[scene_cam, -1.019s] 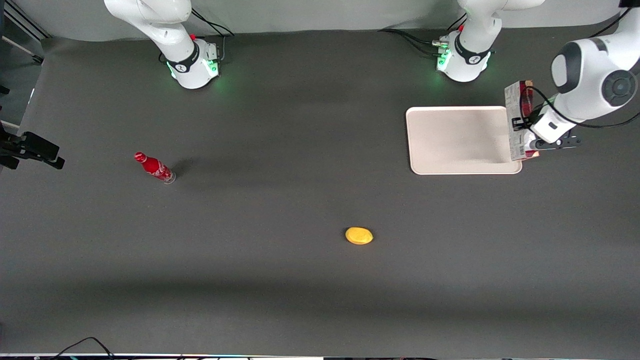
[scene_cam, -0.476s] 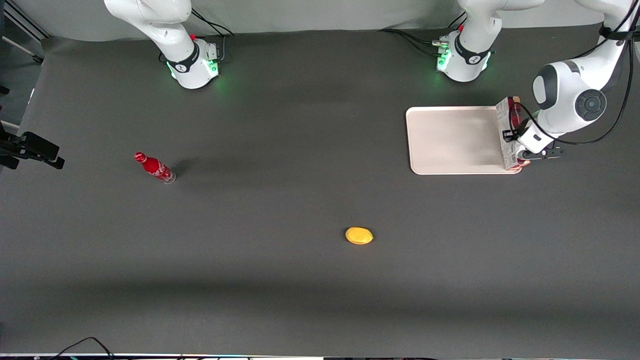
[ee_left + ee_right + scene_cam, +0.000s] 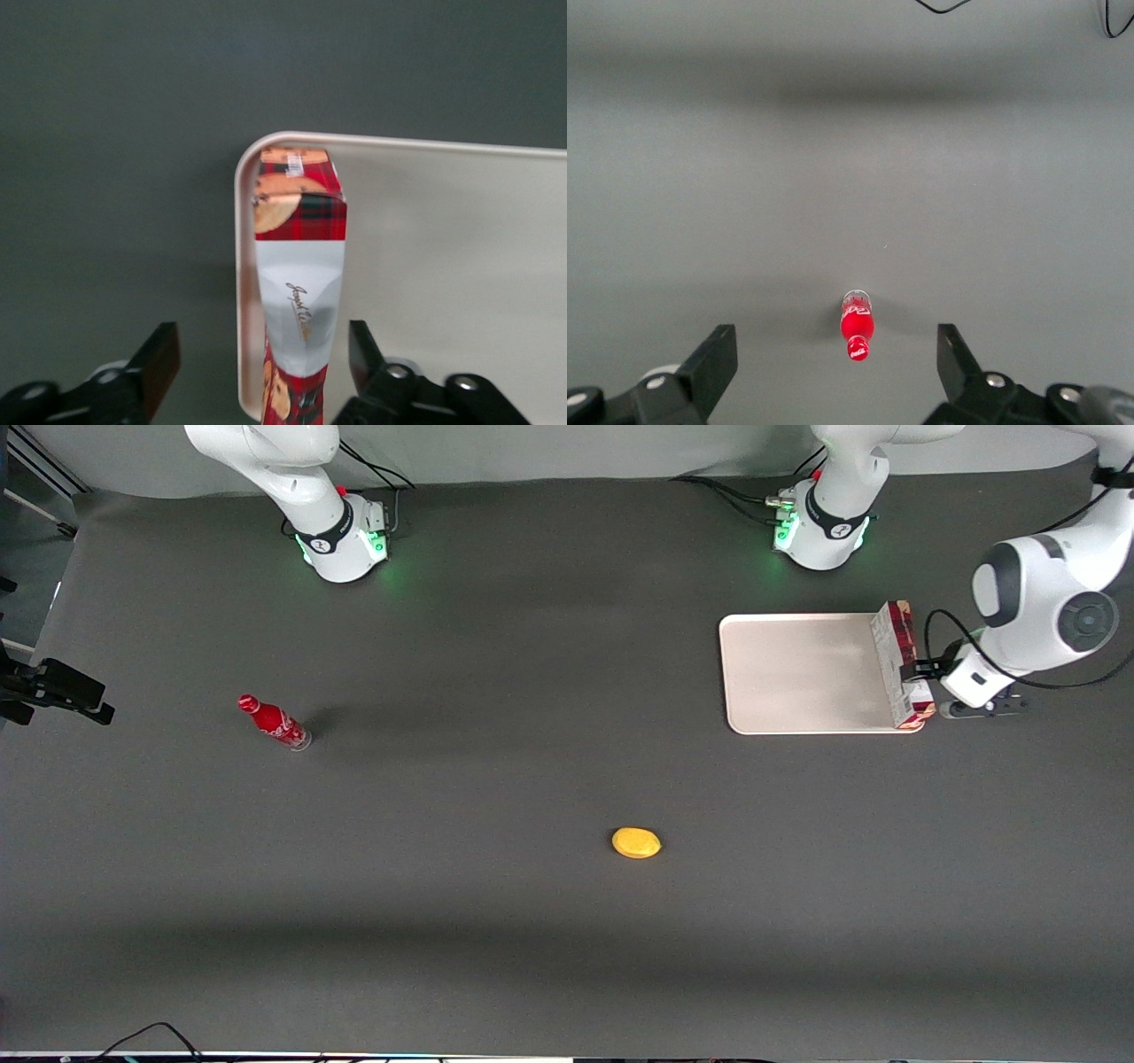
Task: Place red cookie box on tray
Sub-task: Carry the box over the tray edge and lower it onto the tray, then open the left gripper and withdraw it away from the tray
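Red cookie box (image 3: 901, 666) up on its edge on the tray (image 3: 802, 675)!

It stands along the tray rim at the working arm's end, inside the rim. The gripper (image 3: 257, 372) sits just beside it, fingers (image 3: 158, 361) spread wide either side, not touching the carton. A red bottle (image 3: 275, 723) stands toward the parked arm's end; a yellow lemon-like object (image 3: 636, 842) lies nearer the camera.

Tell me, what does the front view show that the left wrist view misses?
Only the front view shows the bottle toward the parked arm's end and the yellow object nearer the camera. Only the wrist view shows the gripper open, fingers clear of the box. Both show the box standing on edge along the tray's rim.
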